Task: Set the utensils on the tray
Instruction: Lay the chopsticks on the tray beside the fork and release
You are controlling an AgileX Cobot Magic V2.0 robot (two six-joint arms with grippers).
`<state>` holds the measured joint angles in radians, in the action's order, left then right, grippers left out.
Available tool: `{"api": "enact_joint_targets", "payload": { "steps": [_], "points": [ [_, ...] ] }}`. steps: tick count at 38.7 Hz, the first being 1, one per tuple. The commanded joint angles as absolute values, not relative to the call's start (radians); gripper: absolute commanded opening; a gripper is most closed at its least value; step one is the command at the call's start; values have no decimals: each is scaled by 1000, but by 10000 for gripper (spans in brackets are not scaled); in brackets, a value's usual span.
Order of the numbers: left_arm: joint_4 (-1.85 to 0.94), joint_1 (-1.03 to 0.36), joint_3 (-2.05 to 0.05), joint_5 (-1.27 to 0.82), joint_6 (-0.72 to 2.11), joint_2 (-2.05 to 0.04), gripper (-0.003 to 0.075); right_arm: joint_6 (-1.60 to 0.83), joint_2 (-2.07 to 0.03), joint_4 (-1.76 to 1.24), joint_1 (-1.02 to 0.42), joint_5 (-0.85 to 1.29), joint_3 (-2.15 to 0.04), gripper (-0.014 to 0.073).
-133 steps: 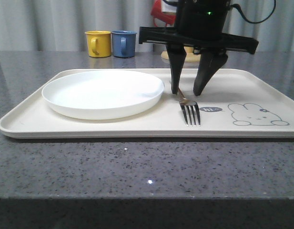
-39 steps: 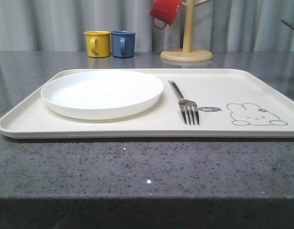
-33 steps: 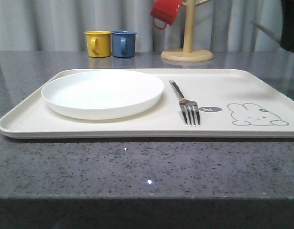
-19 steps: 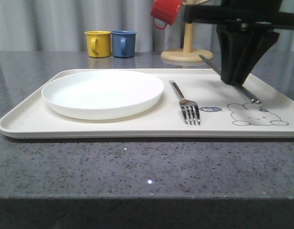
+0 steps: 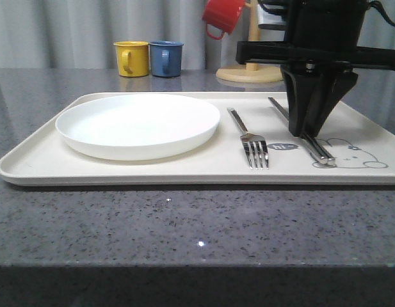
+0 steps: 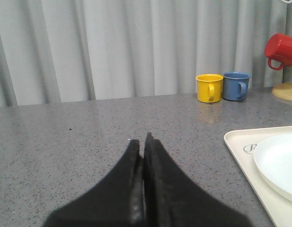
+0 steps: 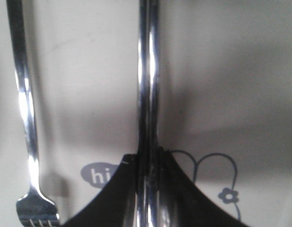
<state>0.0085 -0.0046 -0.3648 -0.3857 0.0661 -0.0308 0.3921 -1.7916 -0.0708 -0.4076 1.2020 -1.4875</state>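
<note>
chopsticks (image 5: 304,131) hang low over the tray (image 5: 184,169), right of frame, clamped in the right gripper (image 5: 310,131). fork (image 5: 248,137) and plate (image 5: 137,125) already placed; left gripper (image 6: 142,142) fingers together, empty

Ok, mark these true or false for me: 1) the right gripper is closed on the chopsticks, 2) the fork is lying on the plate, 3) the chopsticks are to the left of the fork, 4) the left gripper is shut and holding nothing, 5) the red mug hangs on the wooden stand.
1) True. The right gripper is shut on the chopsticks, low over the tray.
2) False. The fork lies on the tray, beside the plate and clear of it.
3) False. The chopsticks are to the fork's right, over the rabbit drawing.
4) True. The left gripper is shut with nothing between its fingers, over the bare counter.
5) True. The red mug hangs on the wooden stand.
</note>
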Motion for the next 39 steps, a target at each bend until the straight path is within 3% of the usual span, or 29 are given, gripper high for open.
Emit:
{"api": "enact_joint_targets", "payload": {
  "steps": [1,5,11,14,27,39],
  "points": [
    [0,-11,-389,-308,54,-44,-18,396,-1753,-75,-406,1186,-1519,-34],
    [0,-11,-389,-308,54,-44,-18,399,-1758,-78,-406,1188,-1519,41],
    [0,-11,-389,-308,54,-44,-18,399,-1753,-83,-406,1216,-1525,309],
    [0,-11,-389,-308,54,-44,-18,394,-1752,-61,-406,1266,-1562,392],
    [0,-11,-389,-309,54,-44,-18,233,-1696,58,-318,1339,-1699,400],
    [0,-11,-389,-309,54,-44,-18,81,-1582,91,28,1338,-1594,400]
  ]
}}
